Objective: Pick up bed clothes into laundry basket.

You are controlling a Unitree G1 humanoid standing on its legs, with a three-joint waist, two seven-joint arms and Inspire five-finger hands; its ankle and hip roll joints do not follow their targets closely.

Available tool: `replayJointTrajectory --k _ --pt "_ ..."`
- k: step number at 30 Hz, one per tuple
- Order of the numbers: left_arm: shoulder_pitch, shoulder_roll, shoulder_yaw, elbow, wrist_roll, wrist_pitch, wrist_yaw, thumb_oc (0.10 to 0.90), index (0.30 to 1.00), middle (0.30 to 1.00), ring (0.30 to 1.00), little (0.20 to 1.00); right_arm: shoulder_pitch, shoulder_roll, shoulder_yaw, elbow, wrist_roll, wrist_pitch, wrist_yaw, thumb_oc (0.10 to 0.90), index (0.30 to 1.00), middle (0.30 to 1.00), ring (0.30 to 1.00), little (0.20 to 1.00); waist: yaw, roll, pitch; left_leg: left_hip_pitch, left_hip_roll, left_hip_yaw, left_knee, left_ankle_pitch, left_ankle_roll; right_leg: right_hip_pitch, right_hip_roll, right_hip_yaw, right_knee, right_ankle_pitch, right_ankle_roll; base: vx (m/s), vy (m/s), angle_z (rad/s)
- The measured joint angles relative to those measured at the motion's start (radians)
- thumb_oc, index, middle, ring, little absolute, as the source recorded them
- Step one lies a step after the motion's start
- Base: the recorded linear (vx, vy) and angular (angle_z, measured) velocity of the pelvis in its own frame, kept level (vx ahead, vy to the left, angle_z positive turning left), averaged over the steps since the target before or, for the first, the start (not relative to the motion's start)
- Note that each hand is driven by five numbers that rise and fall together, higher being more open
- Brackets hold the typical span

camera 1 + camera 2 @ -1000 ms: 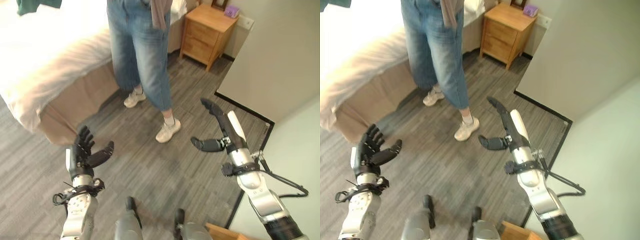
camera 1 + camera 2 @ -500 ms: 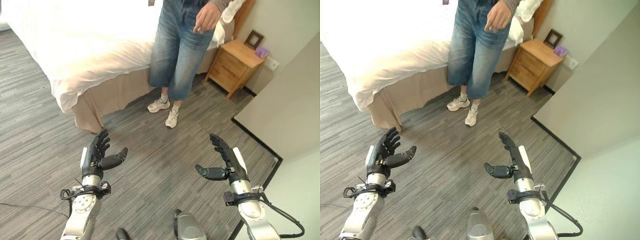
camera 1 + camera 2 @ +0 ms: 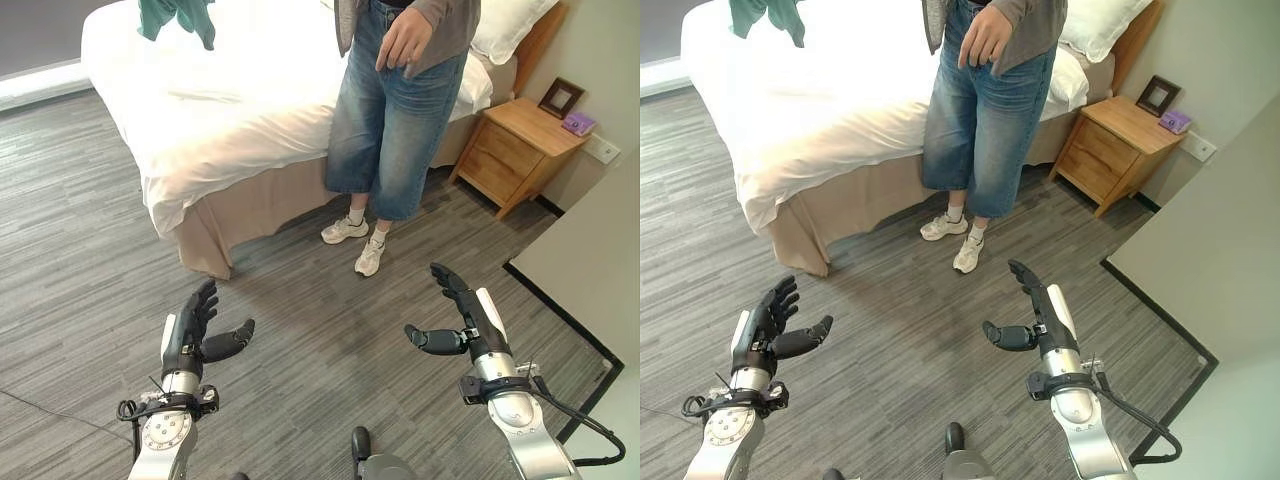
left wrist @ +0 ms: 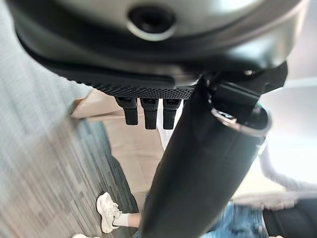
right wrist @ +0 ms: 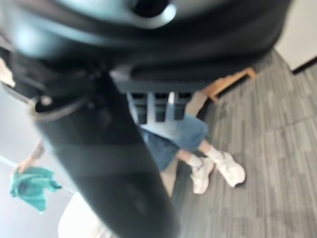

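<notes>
Teal green cloth garment (image 3: 176, 17) hangs at the far end of the white-sheeted bed (image 3: 230, 100), held up by a person's hand in the right wrist view, well away from both robot hands. Left robot hand (image 3: 197, 325) and right robot hand (image 3: 462, 318) hover over the grey wood-grain floor (image 3: 80, 250), fingers straight and spread, holding nothing. Between them and the bed stands a person in blue jeans (image 3: 395, 130), near a wooden nightstand (image 3: 520, 150).
</notes>
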Motion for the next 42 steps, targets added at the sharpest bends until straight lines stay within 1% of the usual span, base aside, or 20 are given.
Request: replayJointTrajectory --k 3,4,8,10,13,16,18,21,22,24,25,27,28,29,31,33,37,40,41,42 --pt "0.002 0.013 0.031 0.002 0.035 0.001 0.026 0.800 0.900 0.900 0.900 0.900 0.003 -0.009 -0.001 -0.002 -0.050 0.001 -0.001 0.800 0.900 0.900 0.900 0.900 0.010 0.003 0.003 -0.006 0.004 -0.007 0.015 0.002 -0.003 0.000 0.006 -0.008 0.000 -0.004 -0.004 0.04 -0.224 0.12" --pt "0.005 0.014 0.045 0.012 0.043 -0.001 0.032 0.800 0.900 0.900 0.900 0.900 -0.002 -0.019 0.000 -0.004 -0.078 0.001 -0.001 0.800 0.900 0.900 0.900 0.900 0.027 0.024 0.020 -0.039 0.035 -0.020 0.084 -0.010 -0.025 -0.020 0.028 -0.027 0.044 -0.037 -0.041 0.07 -0.271 0.16" --pt "0.003 0.034 0.123 0.098 0.056 0.024 0.072 0.800 0.900 0.900 0.900 0.900 -0.039 -0.049 0.002 -0.013 -0.157 0.008 -0.010 0.800 0.900 0.900 0.900 0.900 0.081 -0.047 0.086 -0.305 0.104 -0.042 0.585 0.049 -0.065 -0.032 0.006 -0.037 0.115 -0.116 -0.094 0.19 -0.123 -0.01" --pt "0.021 0.022 0.123 0.122 0.056 0.031 0.078 0.800 0.900 0.900 0.900 0.900 -0.060 -0.060 -0.001 -0.015 -0.168 0.012 -0.020 0.800 0.900 0.900 0.900 0.900 0.098 -0.049 0.088 -0.325 0.088 0.022 0.542 0.019 -0.031 -0.010 0.007 -0.020 0.025 -0.125 -0.081 0.31 0.121 -0.16" --pt "0.016 -0.046 0.107 0.131 0.077 0.036 0.076 0.800 0.900 0.900 0.900 0.900 -0.101 -0.132 -0.020 0.005 -0.233 0.025 -0.029 0.800 0.900 0.900 0.900 0.900 0.105 0.049 0.121 -0.295 0.127 0.065 0.200 -0.013 -0.030 -0.051 0.052 -0.030 0.209 -0.209 -0.096 0.48 0.270 -0.02" --pt "-0.012 -0.047 0.081 0.175 0.085 0.055 0.075 0.800 0.900 0.900 0.900 0.900 -0.132 -0.135 0.040 0.068 -0.273 0.044 -0.032 0.800 0.900 0.900 0.900 0.900 0.129 0.017 0.128 -0.324 0.119 0.136 -0.005 -0.003 -0.032 -0.042 0.034 0.012 0.147 -0.223 -0.080 0.49 0.245 -0.08" --pt "-0.038 -0.048 0.070 0.198 0.092 0.064 0.074 0.800 0.900 0.900 0.900 0.900 -0.120 -0.130 0.055 0.071 -0.279 0.053 -0.017 0.800 0.900 0.900 0.900 0.900 0.129 -0.007 0.139 -0.350 0.136 0.159 0.004 0.024 -0.029 0.032 0.013 0.049 0.069 -0.205 -0.082 0.57 0.289 0.09" --pt "0.014 -0.037 0.057 0.168 0.092 0.063 0.072 0.800 0.900 0.900 0.900 0.900 -0.101 -0.146 0.065 0.044 -0.302 0.048 -0.019 0.800 0.900 0.900 0.900 0.900 0.144 0.012 0.087 -0.314 0.136 0.072 0.082 0.010 -0.037 0.090 -0.046 0.109 0.019 -0.214 -0.003 0.47 0.246 -0.64" --pt "0.009 -0.024 0.058 0.168 0.092 0.065 0.071 0.800 0.900 0.900 0.900 0.900 -0.112 -0.142 0.078 0.047 -0.305 0.049 -0.019 0.800 0.900 0.900 0.900 0.900 0.162 0.001 0.076 -0.295 0.108 0.063 0.079 0.091 -0.009 0.091 -0.081 0.123 0.020 -0.212 0.003 0.48 0.220 -1.07" --pt "-0.021 0.055 0.069 0.170 0.092 0.078 0.073 0.800 0.900 0.900 0.900 0.900 -0.127 -0.099 0.143 0.045 -0.314 0.054 -0.014 0.800 0.900 0.900 0.900 0.900 0.182 -0.091 0.068 -0.270 0.030 0.080 0.130 0.086 0.047 0.057 -0.167 0.127 0.119 -0.162 0.017 0.45 0.286 -0.66" --pt "-0.056 0.104 0.061 0.181 0.092 0.087 0.072 0.800 0.900 0.900 0.900 0.900 -0.127 -0.070 0.195 0.039 -0.314 0.054 -0.012 0.800 0.900 0.900 0.900 0.900 0.175 -0.120 0.063 -0.225 -0.005 0.101 0.138 0.056 0.074 0.023 -0.194 0.128 0.267 -0.122 0.069 0.40 0.344 -0.07" --pt "-0.084 0.118 0.053 0.184 0.092 0.086 0.064 0.800 0.900 0.900 0.900 0.900 -0.125 -0.054 0.222 0.024 -0.314 0.053 -0.007 0.800 0.900 0.900 0.900 0.900 0.157 -0.113 0.066 -0.181 -0.015 0.105 0.144 0.033 0.097 -0.059 -0.230 0.156 0.504 -0.075 0.117 0.39 0.306 0.26" --pt "-0.096 0.143 0.038 0.141 0.093 0.078 0.066 0.800 0.900 0.900 0.900 0.900 -0.139 -0.033 0.234 0.021 -0.314 0.044 -0.008 0.800 0.900 0.900 0.900 0.900 0.140 -0.131 0.035 -0.118 -0.068 0.104 0.107 -0.029 0.144 -0.148 -0.267 0.160 0.639 0.040 0.095 0.54 0.251 0.25" --pt "-0.105 0.157 0.034 0.137 0.093 0.073 0.066 0.800 0.900 0.900 0.900 0.900 -0.156 -0.033 0.234 0.020 -0.314 0.040 -0.009 0.800 0.900 0.900 0.900 0.900 0.137 -0.129 0.035 -0.081 -0.086 0.104 0.072 -0.029 0.145 -0.184 -0.274 0.160 0.715 0.021 0.087 0.62 0.202 0.31" --pt "-0.133 0.155 0.021 0.129 0.092 0.073 0.069 0.800 0.900 0.900 0.900 0.900 -0.176 -0.047 0.216 -0.008 -0.314 0.034 -0.019 0.800 0.900 0.900 0.900 0.900 0.106 -0.086 0.032 -0.040 -0.093 0.063 0.018 -0.038 0.162 -0.244 -0.194 0.156 0.744 -0.122 0.075 0.65 0.144 0.47" --pt "-0.174 0.137 0.014 0.129 0.092 0.073 0.077 0.800 0.900 0.900 0.900 0.900 -0.180 -0.081 0.174 -0.058 -0.313 0.023 -0.024 0.800 0.900 0.900 0.900 0.900 0.036 -0.025 0.068 -0.022 -0.071 -0.016 0.001 -0.030 0.153 -0.242 -0.084 0.084 0.547 -0.219 0.040 0.58 0.049 1.06" --pt "-0.245 0.062 -0.010 0.180 0.091 0.073 0.073 0.800 0.900 0.900 0.900 0.900 -0.238 -0.150 0.177 -0.054 -0.313 0.035 -0.039 0.800 0.900 0.900 0.900 0.900 -0.030 -0.005 0.084 0.042 -0.080 -0.134 0.001 -0.131 0.196 -0.313 0.024 0.028 0.126 -0.131 0.010 0.64 -0.017 0.93" --pt "-0.270 0.064 -0.043 0.202 0.092 0.073 0.069 0.800 0.900 0.900 0.900 0.900 -0.269 -0.151 0.180 -0.049 -0.313 0.037 -0.043 0.800 0.900 0.900 0.900 0.900 -0.044 -0.056 0.080 0.111 -0.104 -0.148 0.001 -0.143 0.121 -0.323 -0.014 -0.084 0.007 -0.079 0.034 0.36 -0.047 0.87" --pt "-0.254 0.049 -0.040 0.206 0.091 0.075 0.066 0.800 0.900 0.900 0.900 0.900 -0.278 -0.159 0.183 -0.038 -0.313 0.038 -0.045 0.800 0.900 0.900 0.900 0.900 -0.043 -0.065 0.070 0.184 -0.091 -0.141 -0.005 -0.207 0.066 -0.289 -0.019 -0.132 0.046 -0.042 -0.009 0.74 -0.153 0.58" --pt "-0.253 0.031 -0.036 0.205 0.090 0.082 0.070 0.800 0.900 0.900 0.900 0.900 -0.311 -0.169 0.183 -0.014 -0.314 0.041 -0.045 0.800 0.900 0.900 0.900 0.900 -0.028 -0.021 0.073 0.202 -0.044 -0.128 0.003 -0.237 0.055 -0.315 -0.004 -0.186 0.130 -0.027 -0.020 0.59 -0.137 0.26"
